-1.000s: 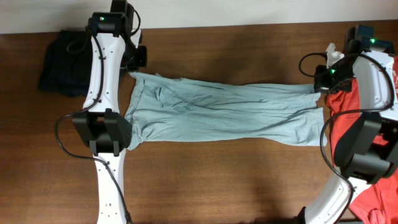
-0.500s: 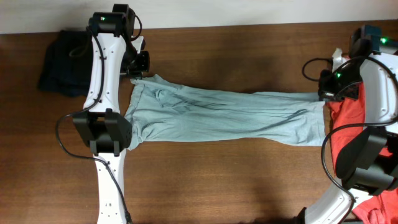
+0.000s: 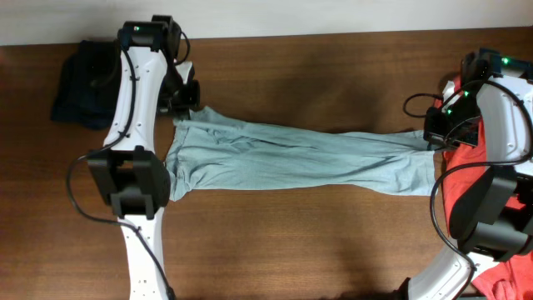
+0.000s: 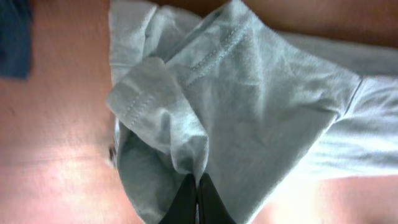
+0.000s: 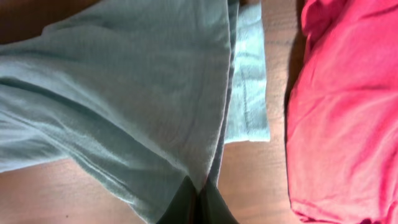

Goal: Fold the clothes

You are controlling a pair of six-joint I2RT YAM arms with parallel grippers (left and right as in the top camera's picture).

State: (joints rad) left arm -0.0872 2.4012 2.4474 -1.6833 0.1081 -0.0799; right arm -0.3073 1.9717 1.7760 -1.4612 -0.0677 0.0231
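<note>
The left gripper (image 4: 198, 186) is clamping its two dark fingers tight on a bunched fold of the pale blue-grey T-shirt (image 4: 249, 106), with the cloth coming straight out from between the tips. Just past those tips a flap with a stitched hem is curling over, and the fabric is fanning out ahead of the gripper.

The right gripper (image 5: 199, 193) is likewise pinching shut on an edge of the same shirt. The cloth is spreading away in front of its fingers, and a stitched hem is showing just beyond them. Close beside this gripper, on its outer side, the red T-shirt (image 5: 342, 112) is lying crumpled, near the pale shirt's hem.

From overhead, the pale shirt is stretching as a long, wrinkled band from one gripper to the other across the brown table (image 3: 316, 242). Farther off, beyond the left gripper on the side away from the shirt, a dark garment (image 3: 79, 83) is lying bunched near the table's far edge.
</note>
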